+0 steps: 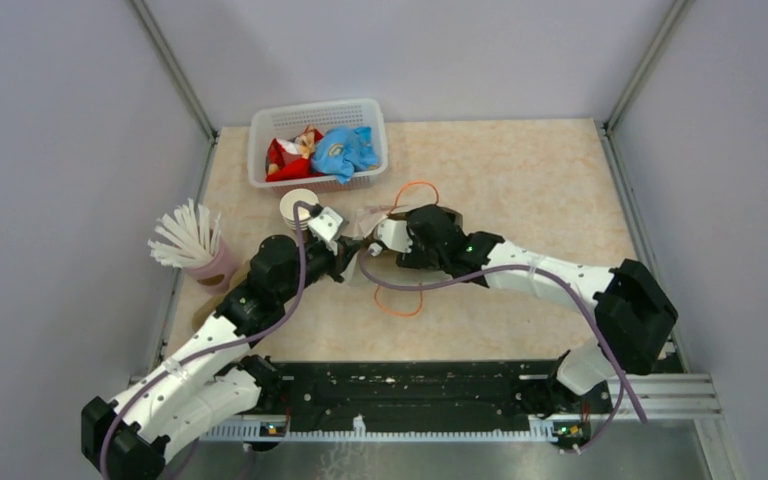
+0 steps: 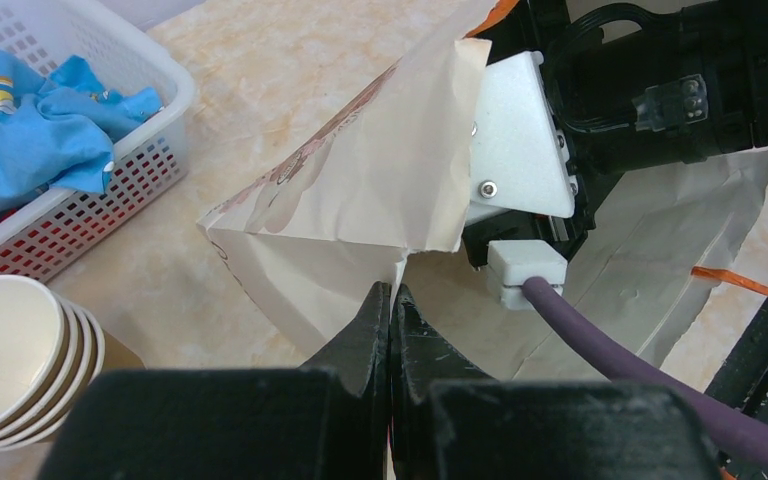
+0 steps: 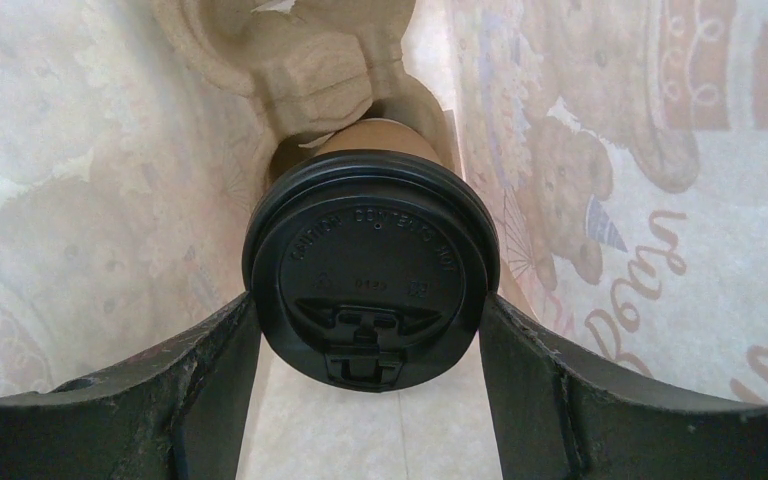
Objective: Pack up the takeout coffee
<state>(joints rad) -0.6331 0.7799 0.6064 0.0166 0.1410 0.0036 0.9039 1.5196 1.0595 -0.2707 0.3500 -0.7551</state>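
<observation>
My right hand (image 3: 370, 312) grips the coffee cup (image 3: 370, 250) at its lid, inside the paper bag (image 2: 360, 190); my left hand (image 2: 390, 318) is pinched closed on the bag's edge

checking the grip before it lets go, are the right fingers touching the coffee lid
Touching. The right wrist view shows both fingers pressed against the rim of the coffee lid, with no gap on either side.

The takeout coffee (image 3: 390, 135) has a smooth plastic lid (image 3: 370, 265); the bag (image 2: 360, 190) is creased matt paper.
</observation>
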